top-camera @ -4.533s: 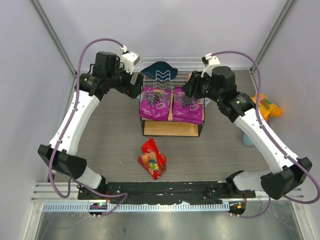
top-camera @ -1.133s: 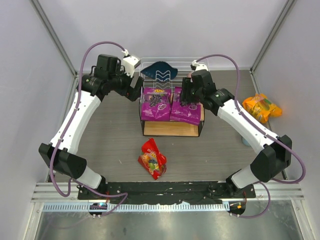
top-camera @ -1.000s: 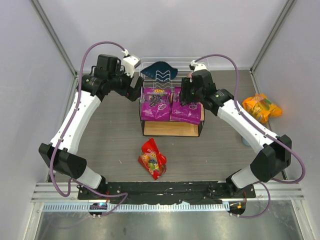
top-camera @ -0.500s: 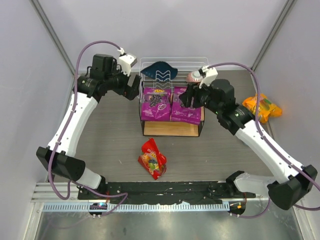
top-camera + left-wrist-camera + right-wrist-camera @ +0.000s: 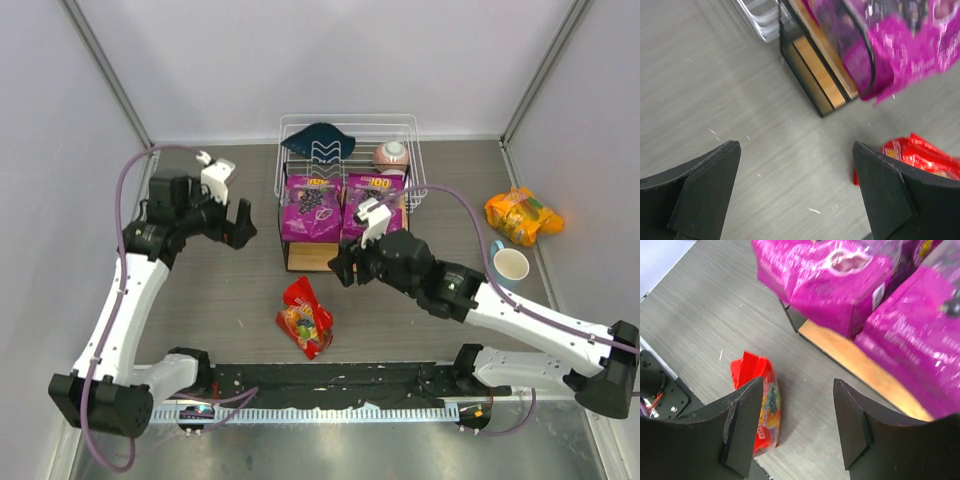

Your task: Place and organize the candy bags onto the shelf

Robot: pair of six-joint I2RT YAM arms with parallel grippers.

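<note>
- My right claw (image 5: 340,268) was no longer at the far end of the right purple bag (image 5: 372,205), where it had been half a second earlier. It now hung at 6 o'clock of the shelf (image 5: 322,258), over the table between the shelf and the red bag (image 5: 305,318).
- Right claw released: in its wrist view the fingers stood apart with nothing between them.
- My left claw (image 5: 235,222) had drawn back from the shelf's left side toward 9 o'clock and now stood well apart from the frame. It was spread wide and empty, with only table between the fingers.
- The left purple bag (image 5: 310,205) and the right purple bag lay side by side on the shelf's top tier, as in the earlier frames. Their near edges overhung the lower board.
- The red bag had not shifted. It lay flat on the table at 6 o'clock of the shelf, apart from it.
- The orange-yellow bag (image 5: 522,215) had not shifted either. It lay at 3 o'clock of the shelf, well apart, near the right wall.
- With my right arm lowered, a pink round object (image 5: 391,155) in the wire basket (image 5: 283,128) and a cup (image 5: 510,264) at 4 o'clock were now uncovered.
- The blue cloth (image 5: 318,138) lay in the basket at 12 o'clock of the shelf, unchanged.
</note>
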